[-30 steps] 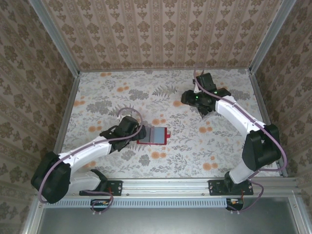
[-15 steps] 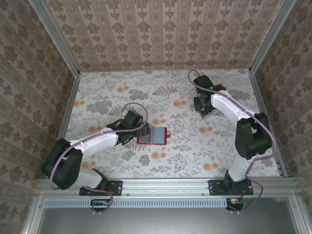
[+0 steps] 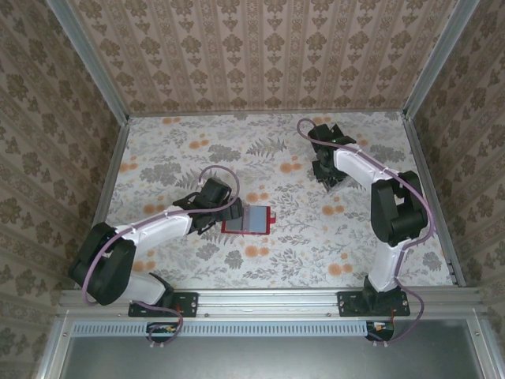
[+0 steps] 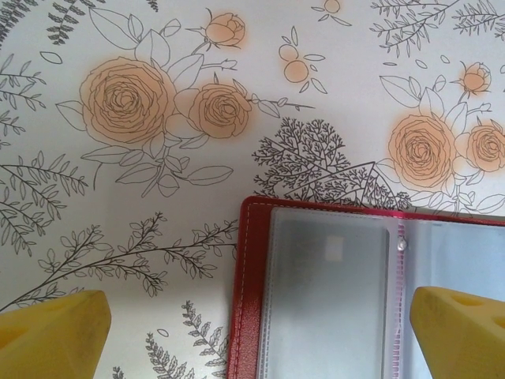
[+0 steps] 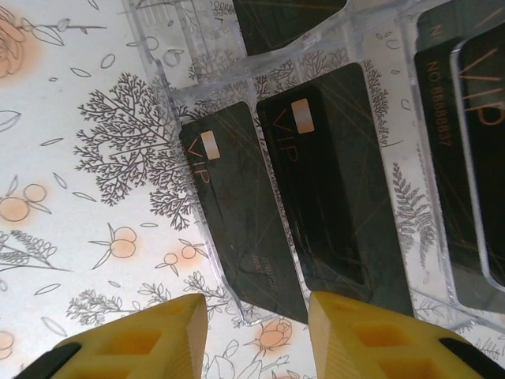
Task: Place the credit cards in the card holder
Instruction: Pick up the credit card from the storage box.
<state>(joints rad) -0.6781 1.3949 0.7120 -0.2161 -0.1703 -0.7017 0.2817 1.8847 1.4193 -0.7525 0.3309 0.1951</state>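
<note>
Open card holder [image 4: 331,300], visible pockets empty; credit cards [image 5: 245,237] in clear tray [image 5: 177,47], none transferred. Left pincer [image 4: 256,324] spread; right pincer [image 5: 256,332] part open above the cards, gripping none

Cards [image 5: 331,181] in tray [image 5: 237,75], right of card holder [image 3: 247,219]

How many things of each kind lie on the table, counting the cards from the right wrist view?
Cards: 6, some cut off by the frame
Tray: 1, clear, holding the cards
Wallet: 1, red, lying open
Total: 8
</note>
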